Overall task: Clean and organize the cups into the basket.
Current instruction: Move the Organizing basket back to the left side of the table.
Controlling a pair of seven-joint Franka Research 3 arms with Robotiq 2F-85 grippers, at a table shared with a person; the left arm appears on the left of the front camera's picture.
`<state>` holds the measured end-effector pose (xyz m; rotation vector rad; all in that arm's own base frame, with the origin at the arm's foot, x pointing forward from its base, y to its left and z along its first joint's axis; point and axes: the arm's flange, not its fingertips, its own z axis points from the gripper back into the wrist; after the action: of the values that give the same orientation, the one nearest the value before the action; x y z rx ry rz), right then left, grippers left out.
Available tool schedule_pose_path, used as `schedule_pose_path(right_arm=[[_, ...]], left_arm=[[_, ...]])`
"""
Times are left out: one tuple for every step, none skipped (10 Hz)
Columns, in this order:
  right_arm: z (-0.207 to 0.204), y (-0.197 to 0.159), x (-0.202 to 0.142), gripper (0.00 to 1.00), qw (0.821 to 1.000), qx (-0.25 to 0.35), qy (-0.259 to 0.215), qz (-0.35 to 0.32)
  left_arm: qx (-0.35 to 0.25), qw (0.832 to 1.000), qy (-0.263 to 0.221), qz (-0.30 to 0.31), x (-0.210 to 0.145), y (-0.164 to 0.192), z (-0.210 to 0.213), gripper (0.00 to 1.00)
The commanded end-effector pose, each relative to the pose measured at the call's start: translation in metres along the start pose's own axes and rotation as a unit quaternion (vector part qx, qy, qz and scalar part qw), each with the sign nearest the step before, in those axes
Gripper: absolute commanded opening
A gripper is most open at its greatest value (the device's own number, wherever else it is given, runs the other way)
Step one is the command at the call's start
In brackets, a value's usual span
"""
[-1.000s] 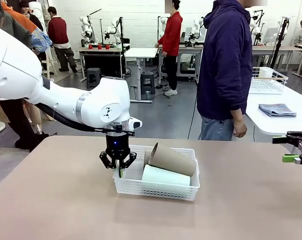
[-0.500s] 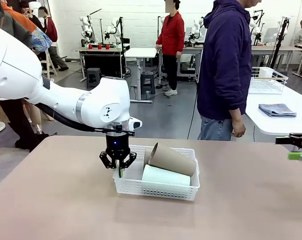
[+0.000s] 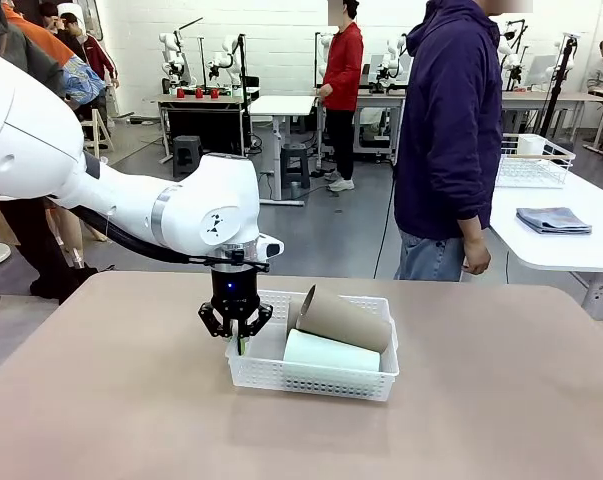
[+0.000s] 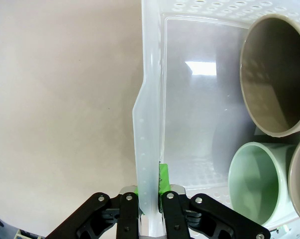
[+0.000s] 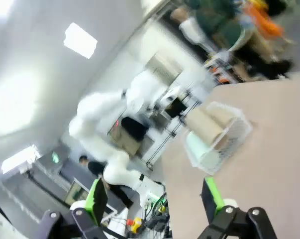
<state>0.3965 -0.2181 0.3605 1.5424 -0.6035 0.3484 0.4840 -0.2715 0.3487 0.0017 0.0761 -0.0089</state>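
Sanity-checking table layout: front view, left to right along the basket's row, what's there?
Left gripper, shut on the basket's left rim → white mesh basket → inside it, the brown-tan cup resting partly on the mint green cup, both lying on their sides.

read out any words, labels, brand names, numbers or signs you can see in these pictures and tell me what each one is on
No text can be read in any view.
Left arm: a small dark round mark on the wrist housing, too small to read.
Basket, brown cup, mint green cup: no print or label visible.
Green patch on the far wall in the right wrist view: possibly a sign, too blurred to read.
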Motion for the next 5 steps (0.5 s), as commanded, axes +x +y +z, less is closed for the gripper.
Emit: schedule_pose_path(right_arm=[[0.021, 0.010, -0.005, 1.00, 0.984, -0.094, -0.010, -0.149], [0.034, 0.013, -0.011, 1.00, 0.979, -0.114, -0.020, -0.170], [0.048, 0.018, -0.017, 1.00, 0.974, -0.125, -0.018, -0.190], [0.057, 0.022, -0.022, 1.00, 0.971, -0.125, -0.005, -0.205], [0.059, 0.025, -0.028, 1.00, 0.969, -0.130, 0.007, -0.210]], left_arm=[[-0.001, 1.000, -0.003, 0.000, 0.000, 0.001, 0.002, 0.00], [-0.001, 1.000, -0.003, 0.000, 0.000, 0.001, 0.002, 0.00], [-0.001, 1.000, -0.003, 0.000, 0.000, 0.001, 0.002, 0.00], [-0.001, 1.000, -0.003, 0.000, 0.000, 0.001, 0.002, 0.00], [-0.001, 1.000, -0.003, 0.000, 0.000, 0.001, 0.002, 0.00]])
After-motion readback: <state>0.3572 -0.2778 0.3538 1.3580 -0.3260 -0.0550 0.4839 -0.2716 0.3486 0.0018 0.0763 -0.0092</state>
